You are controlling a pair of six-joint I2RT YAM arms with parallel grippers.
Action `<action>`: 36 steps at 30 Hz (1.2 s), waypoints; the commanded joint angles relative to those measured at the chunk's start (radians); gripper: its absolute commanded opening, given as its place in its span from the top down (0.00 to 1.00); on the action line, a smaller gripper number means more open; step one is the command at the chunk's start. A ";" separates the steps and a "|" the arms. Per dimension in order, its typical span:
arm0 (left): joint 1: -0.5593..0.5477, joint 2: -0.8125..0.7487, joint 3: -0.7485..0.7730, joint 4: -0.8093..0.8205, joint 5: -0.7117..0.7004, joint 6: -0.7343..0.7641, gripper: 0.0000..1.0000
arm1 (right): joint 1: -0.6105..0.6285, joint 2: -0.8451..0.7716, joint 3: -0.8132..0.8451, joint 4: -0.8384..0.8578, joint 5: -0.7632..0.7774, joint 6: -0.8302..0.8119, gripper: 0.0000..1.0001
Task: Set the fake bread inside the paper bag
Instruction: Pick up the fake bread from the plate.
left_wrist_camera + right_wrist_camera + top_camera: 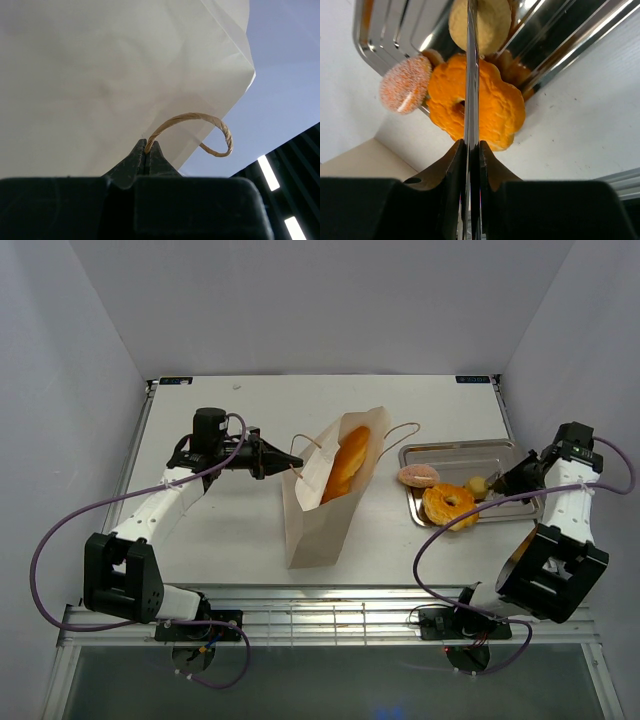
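The left gripper (147, 149) pinches the cord handle (200, 118) of the paper bag (318, 510); the right gripper (471, 150) is clamped on the metal tongs (471, 75).
The left jaws are pressed together on the cord loop. The tan bag is just beside them near the middle of the white table (230, 530), its mouth open upward and a long baguette (348, 462) showing inside. The right jaws squeeze the thin tongs, which run across the ring-shaped bun (448, 505). That bun sits at the near-left corner of the silver tray (470, 448), overhanging its rim. A pinkish sugared bun (418, 476) lies on the tray's left rim, and a pale round piece (478, 485) lies on the tray beside the tongs.
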 commanded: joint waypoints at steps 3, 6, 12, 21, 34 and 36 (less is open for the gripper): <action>-0.002 -0.047 0.037 -0.052 0.012 0.047 1.00 | 0.012 -0.055 -0.077 -0.021 0.051 -0.054 0.92; 0.000 -0.057 0.031 -0.068 0.005 0.059 1.00 | 0.012 -0.069 -0.082 -0.027 0.109 -0.078 0.92; -0.002 -0.060 0.045 -0.084 -0.007 0.076 1.00 | 0.012 -0.080 -0.082 -0.026 0.122 -0.095 0.92; -0.002 -0.042 0.086 -0.087 -0.016 0.078 1.00 | 0.013 -0.087 -0.022 -0.030 0.090 -0.088 0.89; -0.002 -0.093 0.024 -0.055 0.007 0.056 1.00 | 0.013 -0.148 -0.007 -0.135 0.037 -0.110 0.65; -0.002 -0.096 0.024 -0.046 0.010 0.050 1.00 | 0.012 -0.168 -0.031 -0.110 0.017 -0.110 0.64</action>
